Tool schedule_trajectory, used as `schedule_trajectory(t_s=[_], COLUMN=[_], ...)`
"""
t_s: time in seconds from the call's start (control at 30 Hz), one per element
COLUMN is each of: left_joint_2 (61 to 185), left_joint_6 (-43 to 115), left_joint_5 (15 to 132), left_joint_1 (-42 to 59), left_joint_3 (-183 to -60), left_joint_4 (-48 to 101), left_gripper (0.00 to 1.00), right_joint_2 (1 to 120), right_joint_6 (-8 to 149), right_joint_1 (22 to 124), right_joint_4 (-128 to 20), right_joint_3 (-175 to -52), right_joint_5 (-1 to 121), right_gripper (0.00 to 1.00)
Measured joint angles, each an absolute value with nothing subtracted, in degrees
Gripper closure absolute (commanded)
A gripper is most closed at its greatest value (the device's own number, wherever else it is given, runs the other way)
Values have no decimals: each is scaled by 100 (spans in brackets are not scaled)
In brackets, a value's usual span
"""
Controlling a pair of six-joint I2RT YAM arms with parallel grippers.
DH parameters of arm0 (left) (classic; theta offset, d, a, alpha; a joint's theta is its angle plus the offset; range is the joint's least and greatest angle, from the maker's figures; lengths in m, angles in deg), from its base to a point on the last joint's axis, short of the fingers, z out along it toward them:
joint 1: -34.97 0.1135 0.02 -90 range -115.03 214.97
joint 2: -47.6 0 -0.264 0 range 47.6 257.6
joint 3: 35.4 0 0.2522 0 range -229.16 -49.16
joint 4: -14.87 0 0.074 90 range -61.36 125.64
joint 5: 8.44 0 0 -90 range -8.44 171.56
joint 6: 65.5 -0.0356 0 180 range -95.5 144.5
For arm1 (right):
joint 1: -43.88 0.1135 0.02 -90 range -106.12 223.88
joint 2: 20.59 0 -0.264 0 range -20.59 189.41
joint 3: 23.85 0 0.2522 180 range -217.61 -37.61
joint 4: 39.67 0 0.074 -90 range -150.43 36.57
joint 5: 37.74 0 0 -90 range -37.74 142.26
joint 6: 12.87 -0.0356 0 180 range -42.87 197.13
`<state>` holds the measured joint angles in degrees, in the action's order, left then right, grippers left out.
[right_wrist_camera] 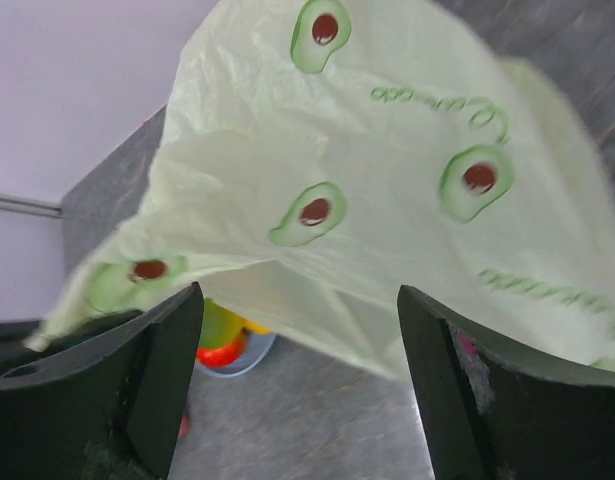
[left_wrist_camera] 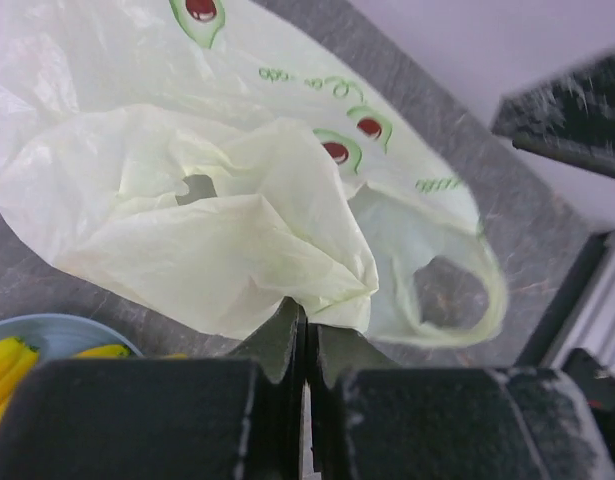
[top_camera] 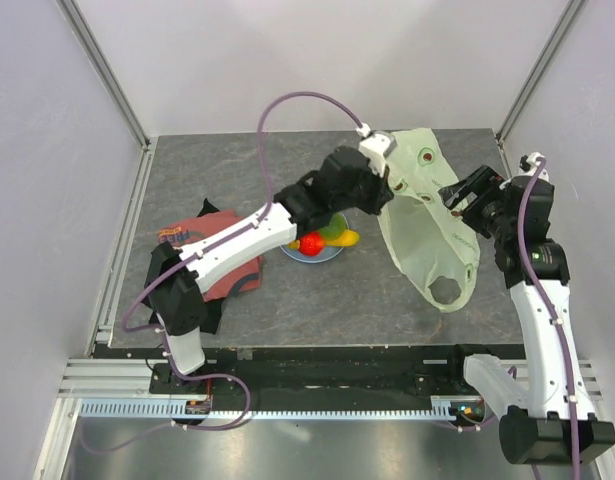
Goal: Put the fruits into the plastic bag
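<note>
The pale yellow-green plastic bag [top_camera: 427, 215] with avocado prints is lifted at the table's right; its handle loop hangs near the front. My left gripper [top_camera: 385, 188] is shut on a fold of the bag's left edge, as the left wrist view [left_wrist_camera: 305, 308] shows with the bag [left_wrist_camera: 217, 200] bunched at the fingertips. My right gripper [top_camera: 455, 196] is open and empty at the bag's right side; in the right wrist view [right_wrist_camera: 297, 295] the bag [right_wrist_camera: 387, 170] hangs just in front of it. The fruits [top_camera: 325, 238] lie piled on a blue plate [top_camera: 297, 255], partly hidden by my left arm; a green and a red one [right_wrist_camera: 219, 340] show under the bag.
A red printed T-shirt [top_camera: 212, 255] lies on the table at the left, under my left arm. Bananas [left_wrist_camera: 7, 362] on the plate's rim [left_wrist_camera: 57, 325] show at the bottom left of the left wrist view. White walls and metal rails ring the table.
</note>
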<state>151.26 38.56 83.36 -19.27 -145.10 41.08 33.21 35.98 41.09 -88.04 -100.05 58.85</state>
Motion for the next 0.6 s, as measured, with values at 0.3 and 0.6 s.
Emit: schedule_trajectory(t_s=[0.3,0.6], left_joint_2=[15185,15539], left_joint_6=[4908,5233], left_joint_5=[6550,5455], left_joint_1=[-760,-366], left_joint_3=[-15382,-15935], left_joint_4=[4843,5269], left_gripper=[98,98], right_joint_2=[3603,4731], right_joint_6=[5660,6667], right_joint_1=[4610,5893], right_joint_4=[-8303,-8345], right_joint_3=[-9743,-10088], right_joint_5=[5435,4948], right_gripper=[15,15])
